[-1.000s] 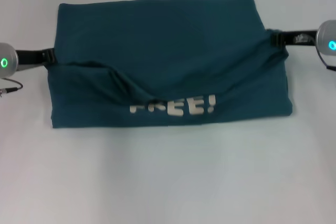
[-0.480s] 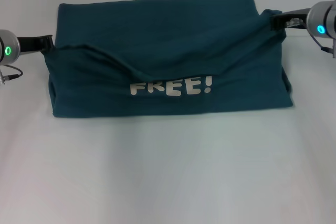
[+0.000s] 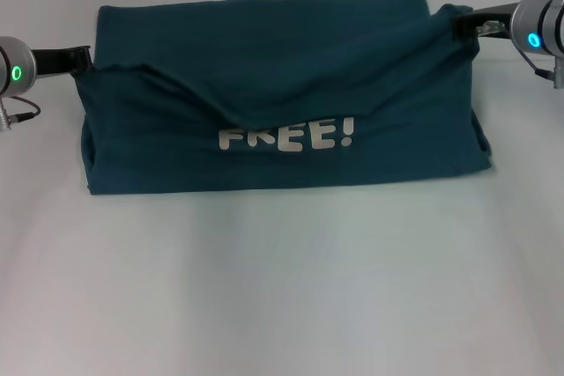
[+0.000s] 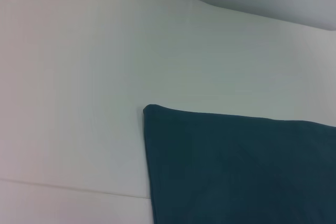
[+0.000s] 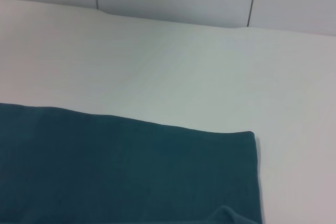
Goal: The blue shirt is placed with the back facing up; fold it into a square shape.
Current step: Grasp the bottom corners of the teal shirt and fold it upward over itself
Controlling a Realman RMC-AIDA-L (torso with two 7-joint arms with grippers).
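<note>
The blue shirt is spreading across the far middle of the tabletop, blocking any low pass there. The left gripper and right gripper are flanking it at its left and right edges (each touching cloth). Bare surface is lying open along the whole near side, and a strip is running free beyond the far hem.

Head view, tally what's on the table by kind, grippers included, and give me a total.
Blue shirt: 1
Grippers: 2, the left gripper and the right gripper, each shut on a shirt edge
Total: 3
</note>
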